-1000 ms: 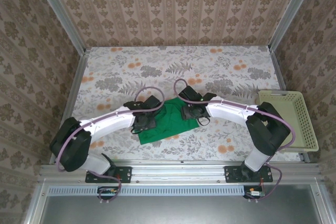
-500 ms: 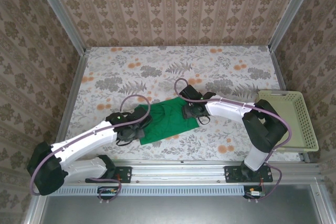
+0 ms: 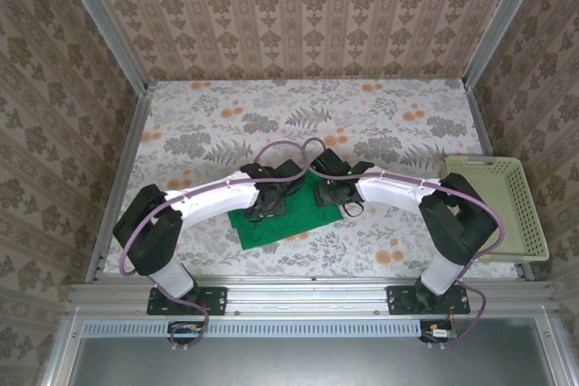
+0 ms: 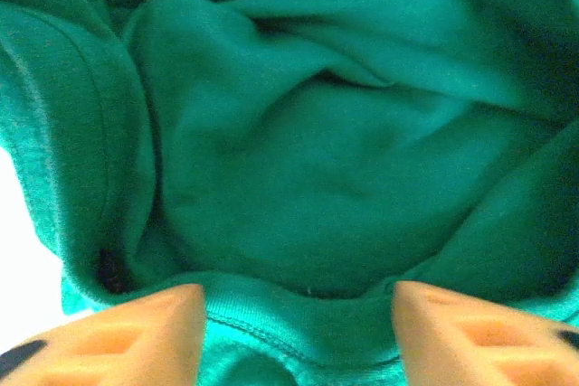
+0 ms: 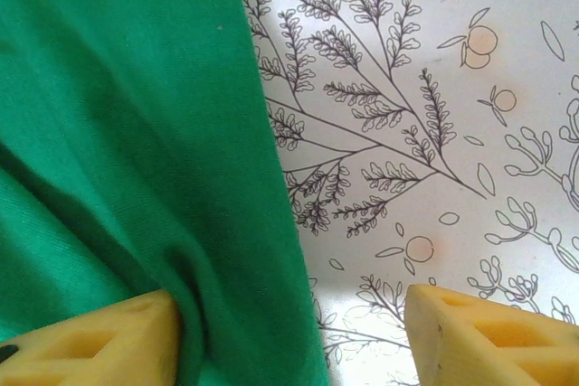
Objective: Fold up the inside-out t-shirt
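So the table [image 3: 208,124] has a white cloth-like top printed with grey leafy sprigs and little orange fruits, and up close in the right wrist view the branches are thin dark outlines. A pale yellow-green slotted plastic basket [image 3: 484,162] sits at the table's right edge. Beige-brown damask wallpaper panels [image 3: 298,6] box it in on three sides, silver metal posts [image 3: 99,20] stand in the corners, and a metal rail [image 3: 308,296] runs along the near edge.
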Motion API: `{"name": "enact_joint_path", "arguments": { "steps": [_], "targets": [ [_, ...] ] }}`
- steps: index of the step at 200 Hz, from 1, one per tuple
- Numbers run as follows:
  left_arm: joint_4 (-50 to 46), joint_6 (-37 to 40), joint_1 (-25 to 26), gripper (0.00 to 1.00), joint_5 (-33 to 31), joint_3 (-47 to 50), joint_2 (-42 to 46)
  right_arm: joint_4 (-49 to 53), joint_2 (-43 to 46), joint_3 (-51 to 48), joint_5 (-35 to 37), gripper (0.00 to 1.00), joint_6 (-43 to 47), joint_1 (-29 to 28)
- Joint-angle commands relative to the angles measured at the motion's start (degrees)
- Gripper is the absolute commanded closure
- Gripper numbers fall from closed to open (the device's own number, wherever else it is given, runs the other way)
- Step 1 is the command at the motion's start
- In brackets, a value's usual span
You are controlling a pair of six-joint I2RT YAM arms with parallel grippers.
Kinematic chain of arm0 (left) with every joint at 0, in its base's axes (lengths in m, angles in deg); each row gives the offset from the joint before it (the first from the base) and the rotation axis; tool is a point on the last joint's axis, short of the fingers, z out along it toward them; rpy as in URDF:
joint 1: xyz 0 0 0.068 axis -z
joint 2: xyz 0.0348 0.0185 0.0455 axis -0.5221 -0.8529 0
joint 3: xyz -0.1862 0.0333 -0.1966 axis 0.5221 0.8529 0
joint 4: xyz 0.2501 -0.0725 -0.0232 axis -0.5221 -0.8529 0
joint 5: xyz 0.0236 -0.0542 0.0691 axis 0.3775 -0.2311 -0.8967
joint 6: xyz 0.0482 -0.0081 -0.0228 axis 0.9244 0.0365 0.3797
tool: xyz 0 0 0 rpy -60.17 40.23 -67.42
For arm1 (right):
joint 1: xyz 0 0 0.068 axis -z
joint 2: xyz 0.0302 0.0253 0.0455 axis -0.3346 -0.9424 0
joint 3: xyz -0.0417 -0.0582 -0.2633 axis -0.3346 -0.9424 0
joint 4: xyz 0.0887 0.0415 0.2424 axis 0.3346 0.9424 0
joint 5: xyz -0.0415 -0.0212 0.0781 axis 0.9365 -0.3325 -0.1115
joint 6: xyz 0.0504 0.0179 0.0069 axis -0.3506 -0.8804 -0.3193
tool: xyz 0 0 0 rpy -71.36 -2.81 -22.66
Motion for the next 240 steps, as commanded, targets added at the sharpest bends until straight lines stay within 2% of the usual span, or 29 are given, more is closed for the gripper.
{"name": "enact_joint_path", "arguments": {
  "steps": [1, 34, 51, 88, 113, 142, 175, 192, 207, 216, 240],
  "targets": [
    [-1.1, -1.0, 1.3, 0.55, 3.0, 4.2, 1.9, 0.4, -0.5, -0.3, 1.4, 0.34, -0.8, 0.8],
    [-1.7, -5.2, 3.9, 0.8, 3.8, 9.5, 6.0, 0.1, -1.5, 0.2, 1.1, 0.34, -0.5, 1.3],
    [-2.0, -7.7, 4.2, 0.87, 2.5, 12.4, 10.1, 0.3, -1.9, 0.7, 1.2, 0.34, -0.3, 1.4],
    [-3.3, -14.0, 5.6, 0.99, -2.5, 19.0, 22.1, 0.6, -3.9, 1.9, 1.0, 0.34, 0.3, 1.9],
    [-1.4, -16.2, 5.5, 1.0, -1.5, 24.8, 28.4, 0.7, -4.8, 2.1, 0.8, 0.34, 0.5, 2.4],
    [-3.3, -18.4, 5.2, 0.92, -1.9, 27.3, 31.4, 0.9, -3.7, 2.1, 0.6, 0.34, 1.0, 2.5],
    [-8.9, -17.3, 2.9, 0.6, -6.6, 24.8, 36.5, 2.0, 0.2, 3.5, -0.7, 0.34, 2.5, 2.5],
    [-6.4, -9.6, -3.3, 0.53, -5.9, 22.1, 37.5, 2.2, 1.7, 5.0, -1.0, 0.34, 3.3, 2.5],
    [2.2, -0.6, -10.8, 0.45, 0.6, 20.9, 35.4, 2.4, 1.6, 6.7, -1.5, 0.34, 4.1, 2.6],
    [5.5, 2.2, -14.5, 0.42, 2.8, 19.5, 32.9, 2.1, 0.7, 8.1, -2.2, 0.34, 4.6, 2.7],
    [12.3, 9.5, -19.6, 0.39, 4.0, 14.1, 23.9, 2.3, -2.9, 12.6, -4.0, 0.35, 5.2, 3.2]
  ]
}}
